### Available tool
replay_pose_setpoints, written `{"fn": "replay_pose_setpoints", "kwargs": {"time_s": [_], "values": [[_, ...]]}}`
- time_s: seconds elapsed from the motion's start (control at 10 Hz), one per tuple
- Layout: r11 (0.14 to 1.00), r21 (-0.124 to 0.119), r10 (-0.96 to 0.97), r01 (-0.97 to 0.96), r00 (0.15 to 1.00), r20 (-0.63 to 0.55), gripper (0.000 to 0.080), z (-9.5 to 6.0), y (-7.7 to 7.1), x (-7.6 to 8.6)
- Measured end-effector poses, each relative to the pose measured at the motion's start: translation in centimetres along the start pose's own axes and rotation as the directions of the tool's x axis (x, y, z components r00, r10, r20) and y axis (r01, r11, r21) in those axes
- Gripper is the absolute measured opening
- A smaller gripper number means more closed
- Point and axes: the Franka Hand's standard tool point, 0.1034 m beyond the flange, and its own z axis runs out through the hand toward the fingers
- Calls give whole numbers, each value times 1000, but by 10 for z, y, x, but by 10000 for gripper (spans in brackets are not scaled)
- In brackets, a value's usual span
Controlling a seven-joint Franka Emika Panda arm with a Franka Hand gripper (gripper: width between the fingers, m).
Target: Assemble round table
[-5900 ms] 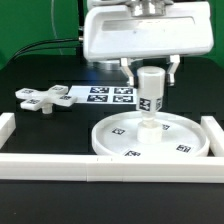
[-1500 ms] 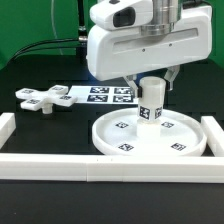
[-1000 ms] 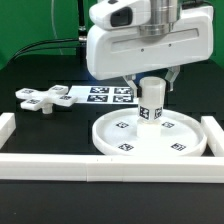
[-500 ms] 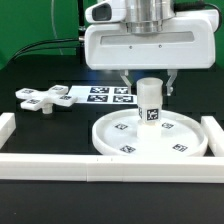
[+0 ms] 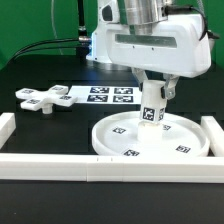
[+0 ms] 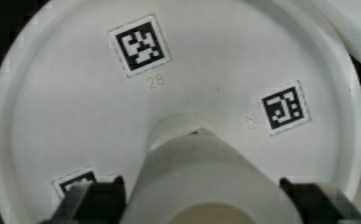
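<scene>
1. While the gripper (image 5: 153, 96) pinches the post (image 5: 152, 108), its fingers (image 6: 92, 196) sit one on each side. The wrist view shows only hairline dark slits there, so I read it as clamped on the post, not spread.
2. Post hangs straight under the gripper, with its foot at the middle of the disc (image 5: 105, 140). In the wrist view it meets a flared hub there. Fully seated or just touching: cannot tell.
3. Post tag faces the exterior camera and looks skewed. Post seems slightly off vertical, and the gripper body above it is turned askew.
4. Disc lies flat directly below the gripper, rim up, with tags on its face. Two are clear in the wrist view; a third is partly hidden by a gripper finger.
5. Cross (image 5: 40, 99) stands on its short stem on the black table (image 5: 40, 132), well away from the gripper toward the exterior view's left.
6. Marker board (image 5: 105, 96) lies between cross and gripper, just behind the disc.
7. Rails (image 5: 100, 166) run along the table edge in front of the gripper and at both sides of the exterior view.
</scene>
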Motion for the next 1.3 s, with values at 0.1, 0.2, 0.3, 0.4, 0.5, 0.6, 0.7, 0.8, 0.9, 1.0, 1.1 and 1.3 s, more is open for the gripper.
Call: {"fn": "replay_pose_setpoints", "kwargs": {"time_s": [0.1, 0.2, 0.3, 0.4, 0.5, 0.6, 0.7, 0.8, 0.9, 1.0, 1.1, 1.3], "values": [[998, 9, 63, -63, 998, 7, 412, 0, 0, 0], [997, 12, 80, -80, 997, 11, 412, 0, 0, 0], [999, 11, 38, -38, 999, 10, 495, 0, 0, 1], [994, 12, -105, 105, 994, 5, 599, -1, 1, 6], [989, 14, -145, 145, 989, 0, 599, -2, -1, 7], [975, 14, -223, 223, 975, 0, 639, -2, -1, 7], [953, 14, -302, 302, 953, -1, 647, -2, 0, 7], [940, 14, -341, 341, 940, -1, 647, -2, 0, 7], [886, 8, -464, 464, 886, 1, 647, -2, 0, 7], [827, -2, -562, 562, 827, 10, 649, -3, 0, 8], [773, -8, -634, 634, 773, 16, 649, -3, 1, 7], [613, -8, -790, 790, 613, 19, 649, -3, 3, 11]]}}
